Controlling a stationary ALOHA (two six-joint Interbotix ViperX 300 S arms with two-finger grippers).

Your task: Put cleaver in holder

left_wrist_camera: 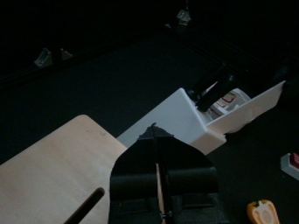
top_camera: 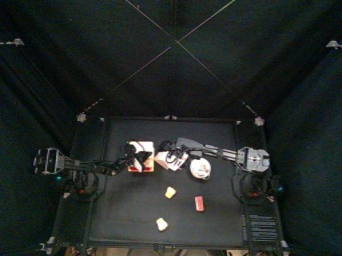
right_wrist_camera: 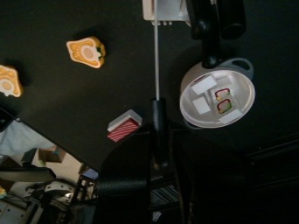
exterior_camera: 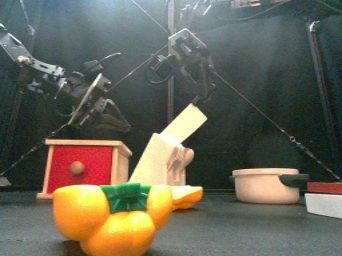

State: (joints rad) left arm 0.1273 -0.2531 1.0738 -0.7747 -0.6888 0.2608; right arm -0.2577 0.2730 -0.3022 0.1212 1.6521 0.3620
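Note:
The cleaver [exterior_camera: 187,122] has a pale flat blade and stands tilted, its lower end meeting the top of the cream wedge-shaped holder [exterior_camera: 158,165] at the table's middle. My right gripper [exterior_camera: 187,68] holds its upper end from above. In the right wrist view the cleaver [right_wrist_camera: 156,66] shows edge-on as a thin line running from my right gripper [right_wrist_camera: 156,122] to the holder [right_wrist_camera: 163,9]. My left gripper [left_wrist_camera: 153,147] is shut and empty, hovering over a wooden top beside the holder [left_wrist_camera: 181,118]; the blade [left_wrist_camera: 251,109] slants up behind it.
A red box with a wooden top [exterior_camera: 87,165] stands left of the holder. A white pot [right_wrist_camera: 222,92] holding small items sits to its right. A yellow toy pepper [exterior_camera: 118,215] lies at the front edge, and a red block [top_camera: 198,203] and yellow pieces [top_camera: 171,191] lie nearer the front.

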